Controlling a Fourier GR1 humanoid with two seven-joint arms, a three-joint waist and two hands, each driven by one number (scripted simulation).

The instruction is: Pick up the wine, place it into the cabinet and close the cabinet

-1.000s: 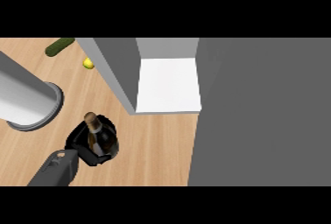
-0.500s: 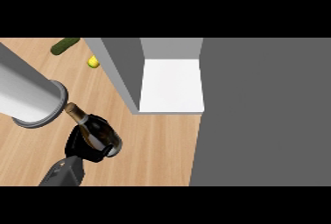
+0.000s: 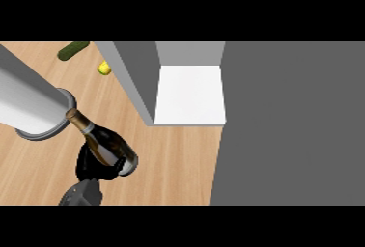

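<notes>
**Wine bottle's up off the counter, heading for the cabinet**

Compared to a second ago, the wine bottle (image 3: 105, 144) is sitting higher and tipped further over, neck pointing toward 11 o'clock, and the grey cylinder (image 3: 32, 103) at 9 o'clock is filling more of the view. One hand (image 3: 96, 164), down around 7 o'clock, is curling round the bottle's fat lower half, so it's gripping the wine; the other hand isn't showing anywhere.

My guess on the tilt: holding it low on the body is leaving the neck free, which should help when it's going into the cabinet (image 3: 191, 94). That cabinet is waiting at 12 o'clock with its white shelf showing, and its door (image 3: 132, 79) is standing open along the right side.

Count-wise: one bottle, one hand, one cabinet, one grey cylinder, plus one green thing (image 3: 73, 50) and one small yellow thing (image 3: 105, 68) lying up at 11 o'clock, well clear of the action.
</notes>
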